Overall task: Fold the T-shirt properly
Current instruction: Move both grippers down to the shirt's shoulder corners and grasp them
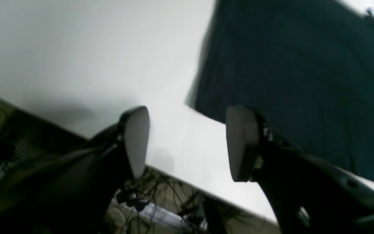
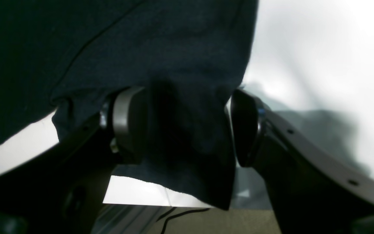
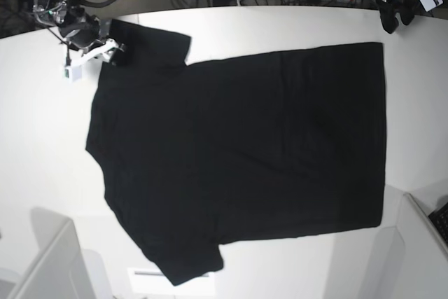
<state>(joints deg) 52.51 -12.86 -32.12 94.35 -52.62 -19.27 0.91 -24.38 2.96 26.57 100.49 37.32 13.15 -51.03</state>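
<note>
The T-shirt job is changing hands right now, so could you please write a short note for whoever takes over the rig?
Left gripper: open, empty, over the white table beside the shirt's corner.
Right gripper: open, empty, above the sleeve cloth.
Large black cloth T-shirt: spread flat, plain side up, across the table, sleeves toward the right arm's end.
Done: shirt laid out; no fold visible.
Left: all the folding.
</note>
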